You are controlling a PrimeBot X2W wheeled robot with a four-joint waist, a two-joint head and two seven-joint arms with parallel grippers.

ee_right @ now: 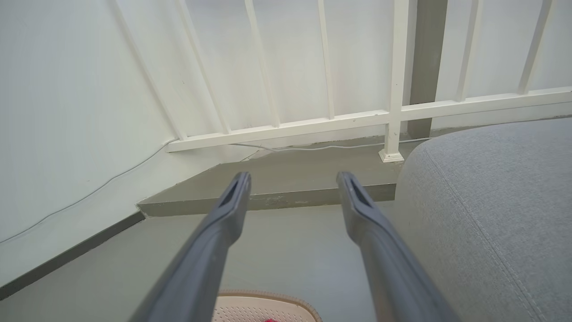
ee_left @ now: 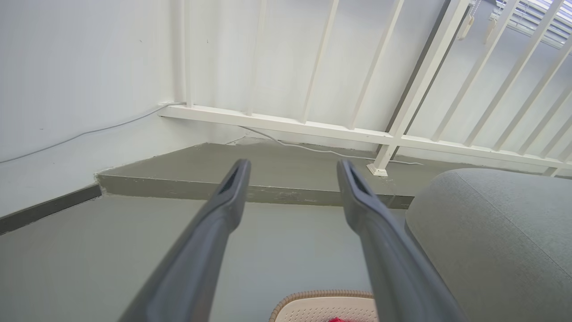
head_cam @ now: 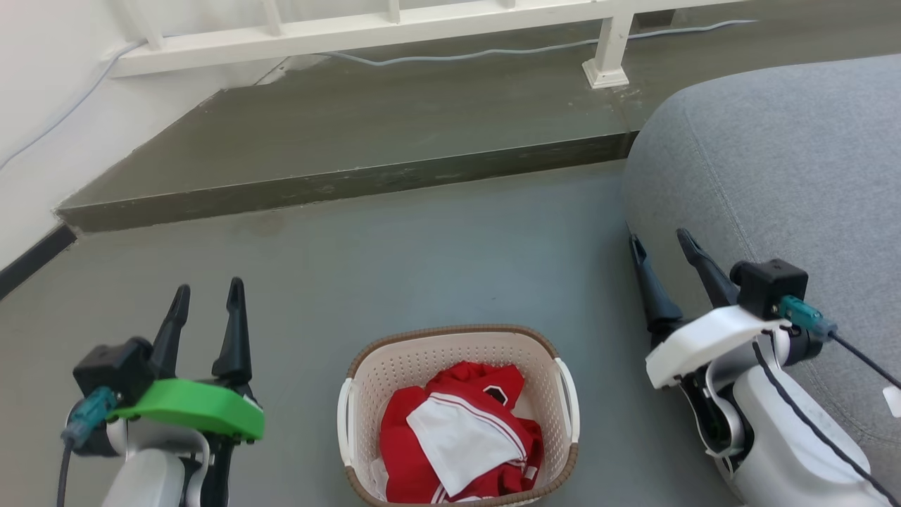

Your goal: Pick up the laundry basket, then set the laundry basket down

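This is looking like a home. A grey fabric sofa [head_cam: 774, 176] is sitting by a white railing [head_cam: 352, 32], a laundry basket [head_cam: 422, 366] standing nearby.

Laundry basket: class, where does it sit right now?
In the head view the laundry basket sits on the floor at bottom centre, between the left gripper and right gripper.

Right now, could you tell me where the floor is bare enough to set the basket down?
The widest bare floor lies ahead of the basket, up to the step. A narrower strip runs between the basket and the left gripper. The right is crowded: the sofa sits close beside the right gripper.
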